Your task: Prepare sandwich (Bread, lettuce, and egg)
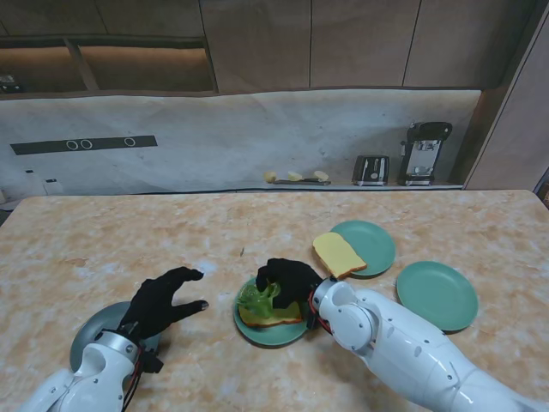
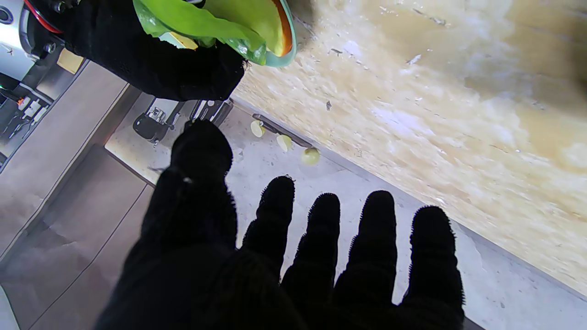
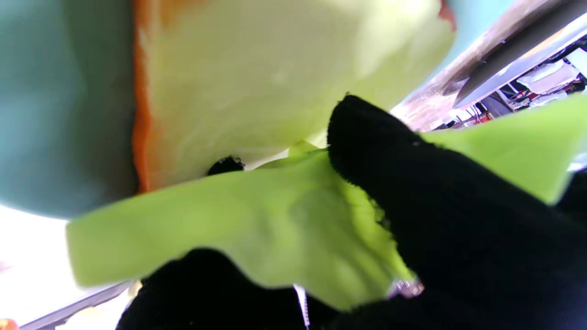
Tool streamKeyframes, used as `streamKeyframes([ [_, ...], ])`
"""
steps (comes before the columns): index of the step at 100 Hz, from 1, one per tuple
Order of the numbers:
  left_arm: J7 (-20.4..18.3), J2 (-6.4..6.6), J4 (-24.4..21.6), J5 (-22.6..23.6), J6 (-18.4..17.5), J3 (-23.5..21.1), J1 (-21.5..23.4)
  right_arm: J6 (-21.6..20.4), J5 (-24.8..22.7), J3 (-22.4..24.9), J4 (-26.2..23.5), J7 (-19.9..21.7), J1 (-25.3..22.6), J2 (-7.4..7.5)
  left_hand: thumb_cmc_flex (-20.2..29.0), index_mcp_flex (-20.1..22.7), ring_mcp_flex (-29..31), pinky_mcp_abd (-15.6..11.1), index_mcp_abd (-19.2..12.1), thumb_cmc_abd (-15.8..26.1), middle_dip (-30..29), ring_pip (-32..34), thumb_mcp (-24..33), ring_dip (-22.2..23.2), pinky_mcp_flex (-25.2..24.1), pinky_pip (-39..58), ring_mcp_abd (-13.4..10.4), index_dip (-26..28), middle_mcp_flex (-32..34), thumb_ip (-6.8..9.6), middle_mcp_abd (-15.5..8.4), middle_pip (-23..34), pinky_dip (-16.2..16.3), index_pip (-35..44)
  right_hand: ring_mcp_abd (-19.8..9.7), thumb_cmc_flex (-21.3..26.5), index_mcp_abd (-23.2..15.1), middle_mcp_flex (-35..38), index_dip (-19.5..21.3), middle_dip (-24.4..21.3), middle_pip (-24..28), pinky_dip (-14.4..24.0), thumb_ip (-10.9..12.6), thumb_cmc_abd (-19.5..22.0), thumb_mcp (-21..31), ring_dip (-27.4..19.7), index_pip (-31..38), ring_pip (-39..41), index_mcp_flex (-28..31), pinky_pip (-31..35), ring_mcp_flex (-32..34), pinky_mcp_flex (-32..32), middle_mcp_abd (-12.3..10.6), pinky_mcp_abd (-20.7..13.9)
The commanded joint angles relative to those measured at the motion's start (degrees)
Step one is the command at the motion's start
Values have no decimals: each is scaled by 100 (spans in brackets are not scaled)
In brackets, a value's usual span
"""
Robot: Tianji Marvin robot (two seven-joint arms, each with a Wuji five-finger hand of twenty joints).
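Observation:
A slice of bread (image 1: pixel 273 316) lies on a green plate (image 1: pixel 268 333) near the table's middle. My right hand (image 1: pixel 290 281) is opening to let a green lettuce leaf (image 1: pixel 256 297) go onto that bread. The right wrist view shows the lettuce (image 3: pixel 257 229) between the black fingers (image 3: pixel 412 183), with the bread (image 3: pixel 275 82) close behind. A second bread slice (image 1: pixel 338 254) rests on another green plate (image 1: pixel 377 242) farther right. My left hand (image 1: pixel 163 300) hovers open to the left, fingers spread (image 2: pixel 321 238), holding nothing. No egg is visible.
A third green plate (image 1: pixel 437 294) sits at the right. A grey plate (image 1: pixel 96 329) lies under my left wrist. A toaster (image 1: pixel 371 170), a black appliance (image 1: pixel 424 152) and small pale items (image 1: pixel 296 177) stand along the back wall.

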Motion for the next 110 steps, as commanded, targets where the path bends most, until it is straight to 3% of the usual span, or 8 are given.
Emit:
streamKeyframes([
  [1,-91,-16,-12,-13,-24,20,28,-18,-19,-1,-37,180,-52,28,35,79,-34,-14,-56,132,52,27,-72,68,-63,29,-55,53,61,-91,-47,-6,10,-27,47,-262,14,-311,23,-2659,-166,-23,33,-26,-129,-189,-195,-529,-241,-182,-345,-375,-140,-265],
  [11,-99,-14,-7,-21,-29,32,20,-34,-16,24,-106,337,-76,87,30,85,-34,-13,-49,133,50,26,-73,67,-61,28,-52,53,38,-93,-61,-14,11,-29,-31,-519,-106,-439,-60,-2958,-519,-178,0,28,-266,-438,-335,-1095,-320,-987,-629,-1132,-240,204],
  [23,-109,-12,1,-25,-30,48,14,-94,29,36,-97,409,-102,108,25,89,-27,-9,-55,134,51,26,-74,67,-58,29,-60,53,58,-94,-54,-10,12,-34,-96,-768,-190,-623,-145,-3170,-788,-279,-47,68,-405,-627,-521,-1559,-498,-1552,-925,-1542,-286,366],
  [50,-107,-11,15,-26,-40,64,-3,-29,-13,46,-176,576,-107,172,29,80,-26,-10,-56,134,52,27,-72,70,-61,28,-50,54,60,-93,-49,-9,15,-41,-177,-1098,-255,-996,-351,-3504,-1160,-363,-151,129,-639,-839,-842,-2075,-1029,-2136,-1331,-1990,-311,434],
  [84,-99,-13,20,-53,-97,70,15,-20,-21,56,-231,688,-116,214,3,84,-29,-12,-50,127,49,18,-78,67,-56,24,-51,54,56,-97,-53,-21,17,-50,-266,-1537,-358,-1669,-818,-3965,-1532,-495,-272,183,-788,-1111,-1468,-2744,-2424,-2839,-1830,-2384,-367,482],
  [97,-80,-15,16,-48,-122,66,25,-25,-79,93,-294,722,-141,247,4,76,-34,-10,-55,128,50,15,-76,67,-57,23,-58,54,46,-97,-61,-23,19,-55,-248,-1780,-431,-1645,-1392,-4599,-2398,-669,-358,130,-729,-1401,-2046,-3290,-2823,-3349,-1986,-2472,-359,529],
  [110,-81,-14,17,-53,-145,67,29,32,-201,206,-427,718,-224,291,-5,74,-30,-3,-64,132,50,16,-78,68,-56,23,-59,54,57,-98,-52,-21,21,-57,-267,-1865,-444,-1651,-1738,-4809,-2881,-910,-382,142,-738,-1516,-2494,-3483,-2802,-3837,-2087,-2531,-318,569],
])
